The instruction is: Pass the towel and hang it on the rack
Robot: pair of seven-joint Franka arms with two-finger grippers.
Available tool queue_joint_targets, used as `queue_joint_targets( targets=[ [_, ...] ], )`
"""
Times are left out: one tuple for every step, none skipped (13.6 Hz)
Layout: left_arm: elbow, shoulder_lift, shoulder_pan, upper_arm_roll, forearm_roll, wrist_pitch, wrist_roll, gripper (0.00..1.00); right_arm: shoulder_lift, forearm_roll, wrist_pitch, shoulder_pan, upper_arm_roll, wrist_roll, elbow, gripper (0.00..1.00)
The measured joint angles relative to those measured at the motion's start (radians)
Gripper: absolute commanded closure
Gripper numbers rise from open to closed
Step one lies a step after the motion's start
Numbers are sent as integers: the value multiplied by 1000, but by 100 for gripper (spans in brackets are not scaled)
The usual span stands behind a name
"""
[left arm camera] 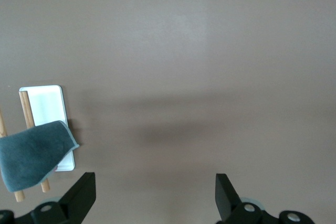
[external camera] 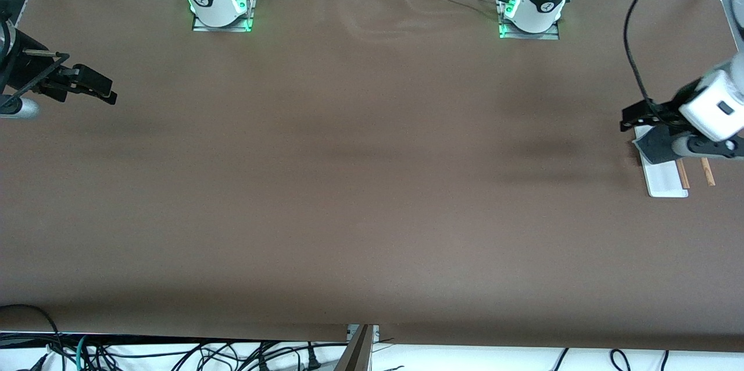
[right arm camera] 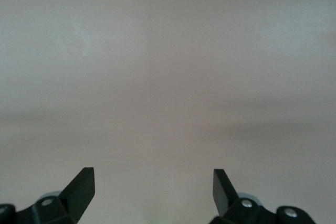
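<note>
The rack [external camera: 667, 180] stands at the left arm's end of the table: a white base with two thin wooden rods. The dark grey towel [external camera: 658, 145] is draped over it, partly hidden by the left arm. In the left wrist view the towel [left arm camera: 32, 154] hangs over the rods above the white base [left arm camera: 46, 106]. My left gripper [external camera: 629, 117] is open and empty, in the air beside the rack; its empty jaws show in the left wrist view [left arm camera: 155, 195]. My right gripper [external camera: 110, 93] is open and empty over the right arm's end of the table [right arm camera: 153, 190].
The brown table [external camera: 360, 185] runs between the arms. A black cable [external camera: 633, 28] loops above the left arm. More cables lie below the table's front edge [external camera: 174, 353].
</note>
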Motion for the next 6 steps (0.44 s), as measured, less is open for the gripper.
queue_joint_targets(
  targets=[
    [-29,-28,0,-3,0,14,-8,0,0,0,0,0,0,0,0,1],
    [-55,-52,0,-1,-1,38,-10,0,0,-1,0,0,0,0,0,1],
    [-79,-74,1,2,-13,61,-11,0,0,-1,0,0,0,0,0,1],
    [-97,-89,1,5,-39,74,-12,0,0,-1,0,0,0,0,0,1],
    [-109,-97,1,7,-59,81,-12,0,0,-1,0,0,0,0,0,1],
    [-115,-101,1,7,-66,84,-12,0,1,-1,0,0,0,0,0,1]
  ],
)
